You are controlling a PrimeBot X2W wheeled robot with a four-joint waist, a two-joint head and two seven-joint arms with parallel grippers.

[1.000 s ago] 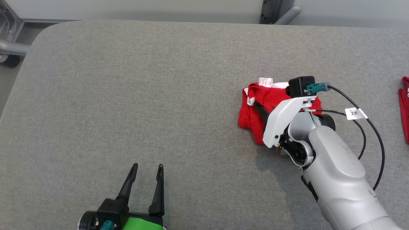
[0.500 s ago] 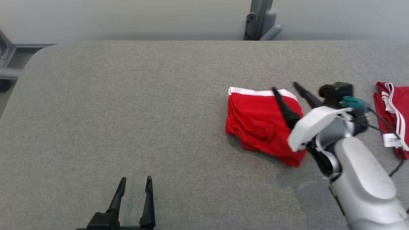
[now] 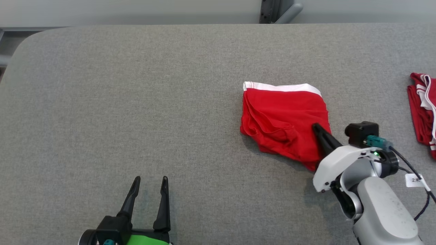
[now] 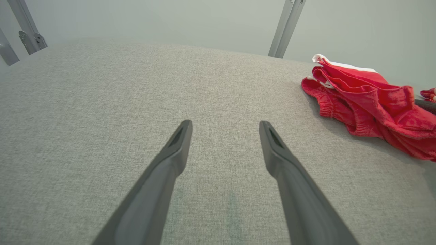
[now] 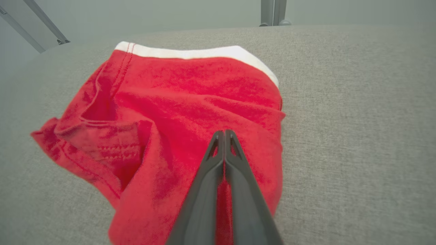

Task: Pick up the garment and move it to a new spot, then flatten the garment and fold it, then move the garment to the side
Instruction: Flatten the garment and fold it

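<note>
The red garment (image 3: 282, 115) with a white waistband lies folded on the grey table, right of centre. Its near-left part is bunched in ridges. My right gripper (image 3: 315, 126) rests over the garment's near right corner, fingers shut against each other; in the right wrist view the shut tips (image 5: 223, 132) lie on the red cloth (image 5: 190, 102) with no fold seen between them. My left gripper (image 3: 150, 178) stands open low at the near left, well away from the garment. The left wrist view has its fingers (image 4: 180, 136) apart over bare table, the garment (image 4: 368, 102) at the right.
Another red garment with white stripes (image 3: 422, 102) lies at the table's right edge. A metal post (image 3: 272, 10) stands behind the far edge. The grey table (image 3: 136, 102) is bare to the left. A cable with a white tag (image 3: 414, 179) trails from my right wrist.
The head camera has shifted. The garment went from a crumpled heap to a spread fold. My right gripper, open over the waistband half a second ago, has drawn back to the near corner and shut.
</note>
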